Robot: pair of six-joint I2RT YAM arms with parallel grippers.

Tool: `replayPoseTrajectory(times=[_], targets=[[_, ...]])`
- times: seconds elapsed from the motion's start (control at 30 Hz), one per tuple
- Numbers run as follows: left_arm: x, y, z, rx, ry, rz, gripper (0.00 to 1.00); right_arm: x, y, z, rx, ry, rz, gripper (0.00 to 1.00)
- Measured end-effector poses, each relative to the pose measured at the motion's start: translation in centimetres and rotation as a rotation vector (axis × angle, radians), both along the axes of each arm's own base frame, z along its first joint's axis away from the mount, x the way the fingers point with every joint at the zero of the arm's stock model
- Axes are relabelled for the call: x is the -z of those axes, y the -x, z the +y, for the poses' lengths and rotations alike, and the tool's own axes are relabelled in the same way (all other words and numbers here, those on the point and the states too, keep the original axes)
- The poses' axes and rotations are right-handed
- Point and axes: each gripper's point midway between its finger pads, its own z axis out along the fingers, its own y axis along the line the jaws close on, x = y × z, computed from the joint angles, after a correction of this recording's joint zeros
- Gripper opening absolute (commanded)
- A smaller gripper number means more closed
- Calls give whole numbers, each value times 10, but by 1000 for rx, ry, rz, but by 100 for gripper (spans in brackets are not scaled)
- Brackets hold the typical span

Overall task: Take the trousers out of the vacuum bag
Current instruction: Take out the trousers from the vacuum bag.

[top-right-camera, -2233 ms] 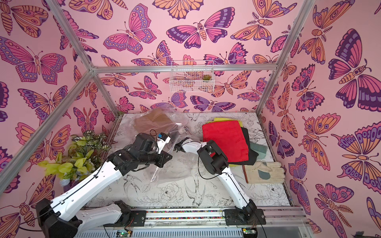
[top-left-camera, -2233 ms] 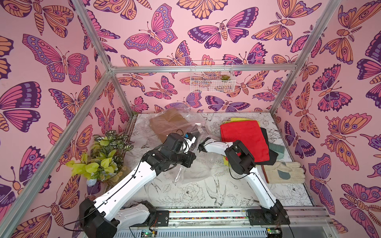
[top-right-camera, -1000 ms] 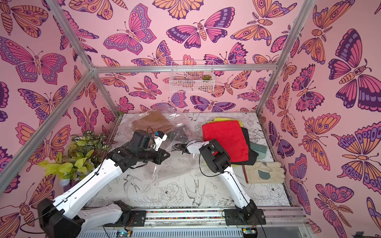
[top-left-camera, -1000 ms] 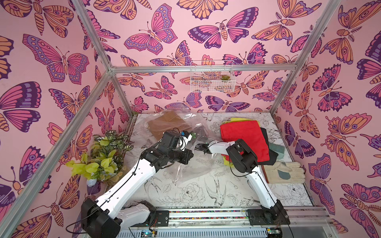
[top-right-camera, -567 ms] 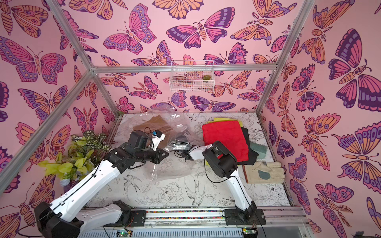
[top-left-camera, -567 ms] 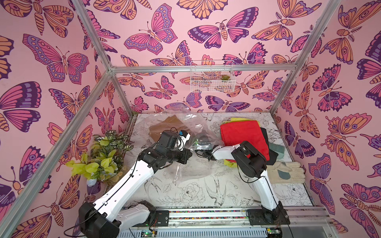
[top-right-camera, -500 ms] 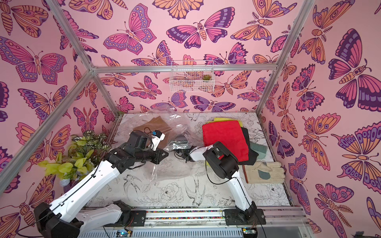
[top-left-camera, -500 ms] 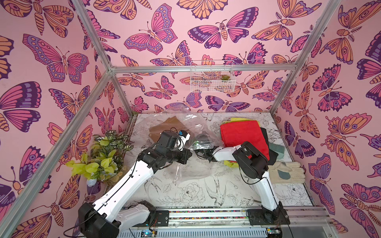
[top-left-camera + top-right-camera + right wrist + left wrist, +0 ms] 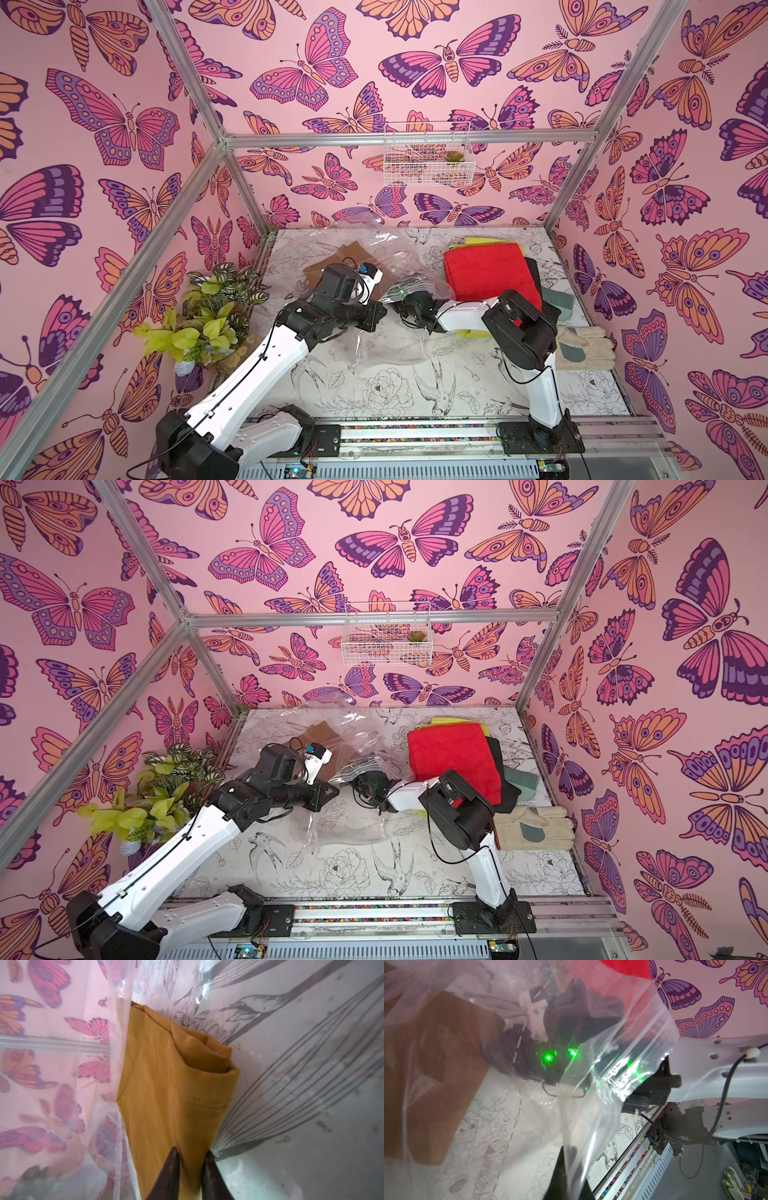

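Pink walls printed with butterflies enclosed a desk (image 9: 374, 386) covered in line drawings of birds and flowers. A crinkly transparent vacuum bag (image 9: 390, 349) was spread over the middle and far left of the desk in both top views, and folded mustard brown trousers (image 9: 353, 253) were seen inside its far end. The left claw (image 9: 564, 1176) was clamped shut on the bag's zip-strip edge, which was held up off the desk so that the mouth gaped toward the right arm. The right claw (image 9: 191, 1150) was set inside that mouth. In the right wrist view its two dark fingers (image 9: 172, 1167) were parted by a narrow gap at the near edge of the mustard brown trousers, with cloth showing between them; whether the cloth was touched could not be told. Outside the bag, on the far right of the desk, red trousers (image 9: 486, 270) were laid on top of a pile, with black trousers (image 9: 534, 274) under them, yellow trousers (image 9: 490, 241) showing at the far edge and teal green trousers (image 9: 559, 297) sticking out on the right. Pale work gloves (image 9: 586, 345) were laid just in front of the pile, by the right wall. A leafy plant (image 9: 208, 316) was set at the left edge of the desk, and a white wire basket (image 9: 428, 158) was hung on the back wall.
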Motion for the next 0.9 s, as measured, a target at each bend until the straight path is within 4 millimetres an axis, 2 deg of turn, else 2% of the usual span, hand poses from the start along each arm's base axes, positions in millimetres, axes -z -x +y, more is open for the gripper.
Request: replayPoseTrajectory(times=[0.1, 0.2, 0.53, 0.7, 0.9], targets=[[0, 0, 0, 0, 0, 1, 0, 6, 2, -4, 7, 11, 8, 44], [1, 0, 0, 1, -1, 3, 0, 11, 4, -7, 12, 16, 14, 47], [2, 1, 0, 3, 0, 7, 0, 3, -5, -5, 30, -42, -27, 51], [2, 1, 0, 4, 1, 9, 0, 18, -9, -6, 40, -39, -18, 53], [4, 1, -1, 4, 0, 14, 0, 17, -17, 1, 46, -59, -23, 54]])
